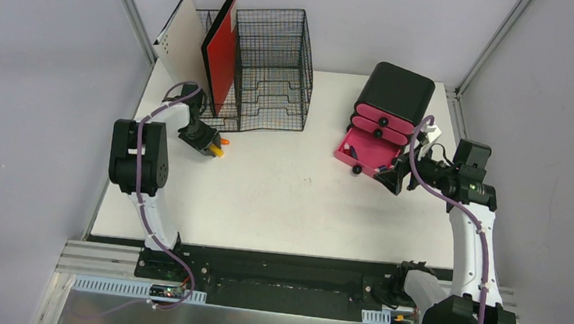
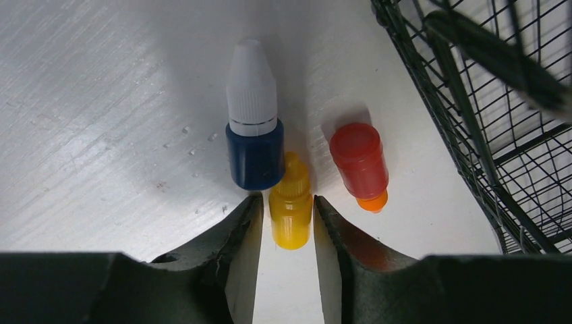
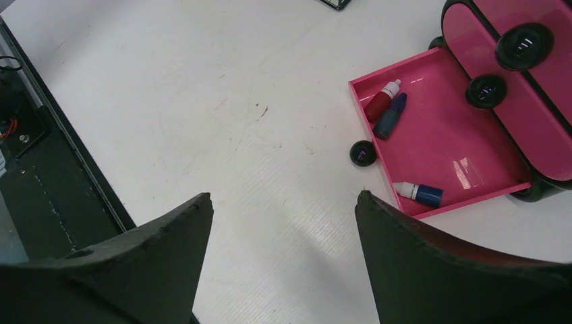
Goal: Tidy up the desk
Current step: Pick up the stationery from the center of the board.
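Note:
The desk (image 1: 288, 201) is a white tabletop. In the left wrist view three small bottles lie on it: a yellow one (image 2: 291, 212), a blue one with a white cap (image 2: 254, 145) and a red one with an orange tip (image 2: 359, 158). My left gripper (image 2: 287, 202) is down at the desk (image 1: 218, 150), jaws narrowly open on either side of the yellow bottle, with thin gaps showing. My right gripper (image 3: 283, 196) is wide open and empty above the desk, just in front of the open pink drawer (image 3: 459, 135), which holds three small bottles.
A black wire-mesh organizer (image 1: 272, 67) stands at the back left, holding a red board (image 1: 221, 50) and a white board (image 1: 180, 43); its mesh (image 2: 485, 135) is close behind the bottles. The black box with pink drawers (image 1: 397, 89) stands back right.

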{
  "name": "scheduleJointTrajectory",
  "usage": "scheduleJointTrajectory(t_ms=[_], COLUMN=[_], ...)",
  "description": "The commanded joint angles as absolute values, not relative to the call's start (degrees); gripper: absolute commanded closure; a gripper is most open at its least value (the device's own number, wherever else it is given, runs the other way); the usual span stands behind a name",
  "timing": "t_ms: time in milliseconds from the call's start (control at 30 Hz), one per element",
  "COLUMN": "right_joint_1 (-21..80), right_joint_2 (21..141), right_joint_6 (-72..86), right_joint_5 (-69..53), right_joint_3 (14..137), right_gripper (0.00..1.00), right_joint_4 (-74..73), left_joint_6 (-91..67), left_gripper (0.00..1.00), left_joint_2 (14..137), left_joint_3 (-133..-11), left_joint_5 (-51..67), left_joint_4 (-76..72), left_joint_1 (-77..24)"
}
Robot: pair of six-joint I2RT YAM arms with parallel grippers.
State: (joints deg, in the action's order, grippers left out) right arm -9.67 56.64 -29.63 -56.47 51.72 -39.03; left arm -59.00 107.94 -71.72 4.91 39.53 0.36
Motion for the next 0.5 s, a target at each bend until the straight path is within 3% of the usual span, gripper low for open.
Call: scheduleJointTrajectory(t_ms=[0, 167, 367, 467], right_joint_1=[-9.8, -9.8, -9.8, -9.8], right_joint_2=[55.4, 55.3, 55.2, 55.1], right_joint_6=[-30.5, -30.5, -30.5, -30.4], right_joint_5=[-58.7, -58.8, -58.8, -58.8], right_joint_3=[51.8, 51.8, 51.8, 51.8], right_gripper=[0.19, 0.19, 0.19, 0.19], right_joint_4=[-36.8, -36.8, -36.8, -36.9], left_joint_6=[-56.7, -55.8, -54.9, -54.5], left_gripper=[0.65, 0.65, 0.89, 0.95], left_joint_2=[109.1, 109.7, 109.4, 107.7], left_joint_3=[-73.4, -72.7, -71.8, -70.6], left_joint_5=[3.7, 3.9, 4.8, 5.1], left_joint_4=[40.7, 40.9, 40.6, 40.5], left_joint_1=[0.1, 0.1, 0.1, 0.1])
